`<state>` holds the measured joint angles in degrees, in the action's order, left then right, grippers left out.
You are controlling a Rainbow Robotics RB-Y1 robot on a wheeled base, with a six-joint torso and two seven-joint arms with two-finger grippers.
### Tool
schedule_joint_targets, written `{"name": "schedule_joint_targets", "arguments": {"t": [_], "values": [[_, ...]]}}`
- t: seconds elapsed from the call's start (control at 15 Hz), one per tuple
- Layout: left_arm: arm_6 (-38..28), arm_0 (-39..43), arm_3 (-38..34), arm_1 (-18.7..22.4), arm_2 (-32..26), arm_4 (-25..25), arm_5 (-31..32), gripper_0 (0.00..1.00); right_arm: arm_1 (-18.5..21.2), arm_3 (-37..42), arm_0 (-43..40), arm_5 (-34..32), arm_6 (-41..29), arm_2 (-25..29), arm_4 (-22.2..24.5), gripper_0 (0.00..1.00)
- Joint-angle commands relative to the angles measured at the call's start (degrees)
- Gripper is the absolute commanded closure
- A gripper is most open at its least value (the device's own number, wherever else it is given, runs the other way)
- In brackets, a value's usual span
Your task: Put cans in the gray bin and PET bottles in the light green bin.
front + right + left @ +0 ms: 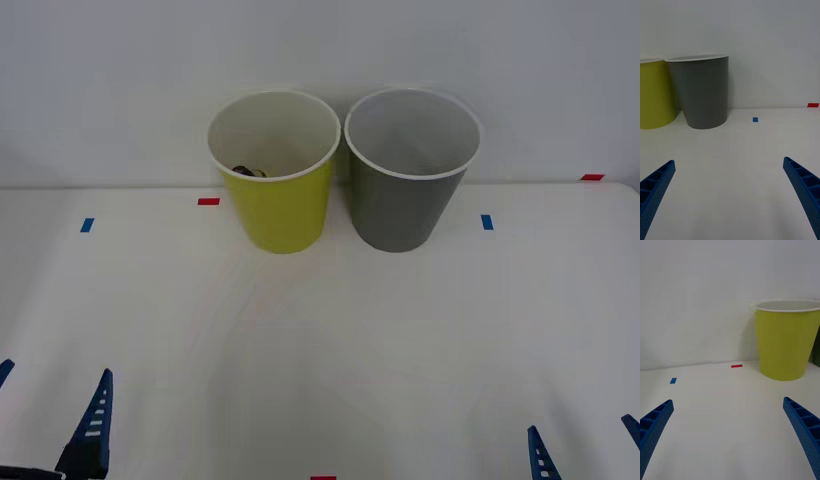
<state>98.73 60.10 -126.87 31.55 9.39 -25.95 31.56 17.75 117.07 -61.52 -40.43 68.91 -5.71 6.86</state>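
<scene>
Nearest to me, the left hand (50, 420) is hanging well above the near edge of the desk (320, 340), its two blue ribbed fingers (655, 423) spread wide and gripping nothing. The right hand (585, 445) is doing the same at the opposite near corner, fingers (805, 187) splayed wide and empty. The right one seems to be waiting in a parked pose while the left is still moving, both well back from the bins, so the working area ahead of them is staying open.

Ahead of the left hand and a little toward the right one, the light green bin (277, 170) is standing upright by the wall. Just beside it, ahead of the right hand, the gray bin (408, 170) is standing upright too, their rims almost touching. Placing them side by side within reach of both arms probably makes sorting simple.

Both bins are round and tapering toward the base, in smooth matte plastic with thin white rims and pale insides. Down inside the green bin, something small, dark and yellow is peeking over the near rim; I am taking it for the bottle (248, 172), which would be in its proper place. What the gray bin is holding, I cannot tell.

The desk is looking plain white and smooth, with small blue and red tape marks (208, 201) scattered across it. No loose cans or bottles are lying ahead of either hand, so the sorting looks about finished.
</scene>
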Motion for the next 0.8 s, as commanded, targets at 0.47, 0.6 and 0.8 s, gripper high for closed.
{"name": "schedule_joint_targets", "arguments": {"t": [0.47,0.6,0.8], "values": [[0.1,5.8,6.1,-0.1,3.6,3.8,9.0,0.00,0.0,0.0,0.0,0.0,0.0,0.0,0.0,0.00],[0.2,5.8,6.1,-0.5,3.6,4.0,9.0,0.00,0.0,0.0,0.0,0.0,0.0,0.0,0.0,0.00],[0.2,5.8,6.1,-0.5,3.6,4.0,9.0,0.00,0.0,0.0,0.0,0.0,0.0,0.0,0.0,0.00]]}}
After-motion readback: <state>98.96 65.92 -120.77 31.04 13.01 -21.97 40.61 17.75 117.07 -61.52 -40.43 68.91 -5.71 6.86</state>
